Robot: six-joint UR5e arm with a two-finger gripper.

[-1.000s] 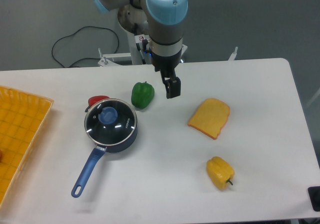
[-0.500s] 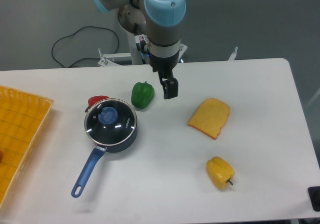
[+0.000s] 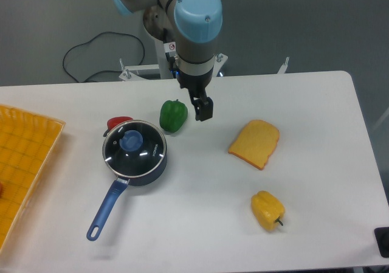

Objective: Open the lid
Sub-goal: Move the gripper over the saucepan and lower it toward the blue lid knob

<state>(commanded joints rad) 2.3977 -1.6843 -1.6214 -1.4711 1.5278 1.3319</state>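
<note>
Black gripper [image 3: 203, 110] hangs from the arm [image 3: 196, 36] above the white table [image 3: 200, 212], pointing downward, just right of the green pepper [image 3: 173, 115]. Its fingers appear as one dark block from this angle; whether they stand apart or together cannot be told. Nothing is seen held in it.

Green pepper lies on the table just left of the gripper and just above-right of the saucepan [image 3: 138, 160]. No contact between gripper and pepper can be confirmed.

Lid [image 3: 134, 143]: clear glass with a thin metal rim and a blue centre knob, seated flat on the dark blue saucepan and covering it fully. It lies lower left of the gripper, apart from it, with the green pepper between the two. The saucepan's long blue handle runs down and to the left toward the near table edge.

A red object [image 3: 117, 122] shows partly behind the saucepan on its far-left side; its kind cannot be told.

Slice of toast [image 3: 254, 143] lies right of the gripper, apart from it. Yellow pepper [image 3: 267, 210] lies nearer the front edge, below the toast.

Yellow tray [image 3: 24, 163] sits at the left table edge, partly cut off by the frame. A black cable [image 3: 91, 57] lies on the floor beyond the table.
</note>
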